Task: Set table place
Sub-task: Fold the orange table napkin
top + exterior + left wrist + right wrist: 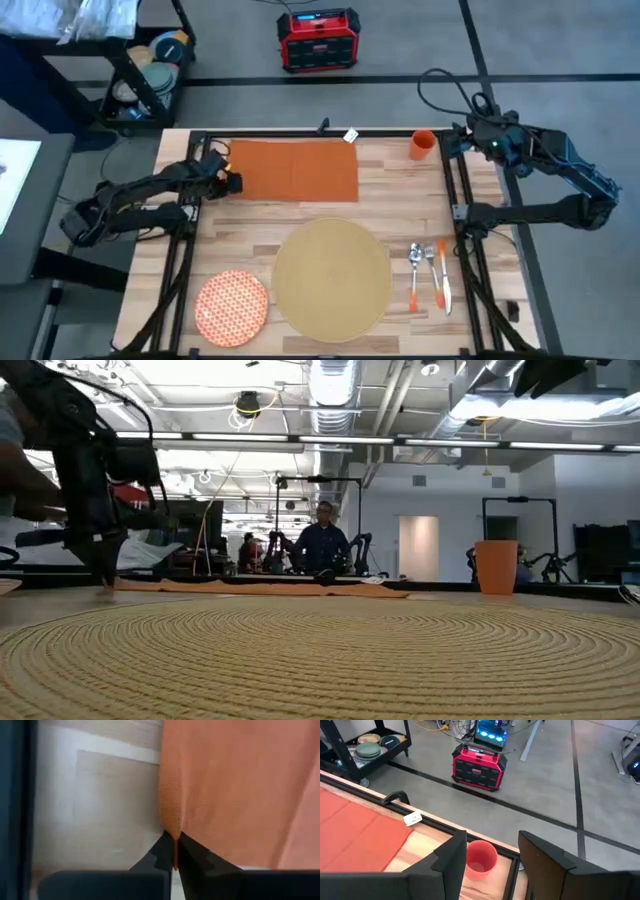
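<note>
While the right pincer hovers open, the left pincer pinches the napkin's edge.

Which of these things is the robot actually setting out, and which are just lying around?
For the job: round tan woven placemat, orange-patterned round plate, rust-orange cloth napkin pinched by left hand, orange-handled steel cutlery, small orange cup.

Just about: red box, white tag, cart of dishes.

One plate, one cup, three utensils.
</note>
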Motion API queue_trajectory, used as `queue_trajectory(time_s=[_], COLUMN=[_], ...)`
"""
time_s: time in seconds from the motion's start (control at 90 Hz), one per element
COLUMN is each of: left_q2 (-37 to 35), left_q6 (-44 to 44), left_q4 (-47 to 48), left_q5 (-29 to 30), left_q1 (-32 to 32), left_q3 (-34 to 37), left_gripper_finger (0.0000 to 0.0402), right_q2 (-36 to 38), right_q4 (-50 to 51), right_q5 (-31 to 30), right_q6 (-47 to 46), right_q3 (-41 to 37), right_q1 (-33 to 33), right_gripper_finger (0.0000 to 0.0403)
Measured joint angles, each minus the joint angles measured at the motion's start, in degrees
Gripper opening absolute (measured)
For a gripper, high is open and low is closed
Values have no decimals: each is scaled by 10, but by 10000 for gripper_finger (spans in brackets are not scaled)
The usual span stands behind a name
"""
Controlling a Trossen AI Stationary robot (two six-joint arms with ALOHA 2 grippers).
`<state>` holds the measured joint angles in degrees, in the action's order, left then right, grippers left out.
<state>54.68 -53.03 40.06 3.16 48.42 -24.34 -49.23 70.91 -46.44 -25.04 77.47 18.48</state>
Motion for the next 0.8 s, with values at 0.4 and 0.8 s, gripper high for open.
queue_trajectory(time_s=[0.4,0.8], left_q2=[-45,-75], left_q6=[13,24], left_q4=[158,192], left_q5=[76,102], left_q1=[1,17], left_q3=[-90,-166], left_gripper_finger=[0,0], right_q2=[0,0], right_q4=[8,7], right_q5=[0,1], right_q6=[0,0], right_q3=[0,0], right_q1=[0,0], right_gripper_finger=[147,147])
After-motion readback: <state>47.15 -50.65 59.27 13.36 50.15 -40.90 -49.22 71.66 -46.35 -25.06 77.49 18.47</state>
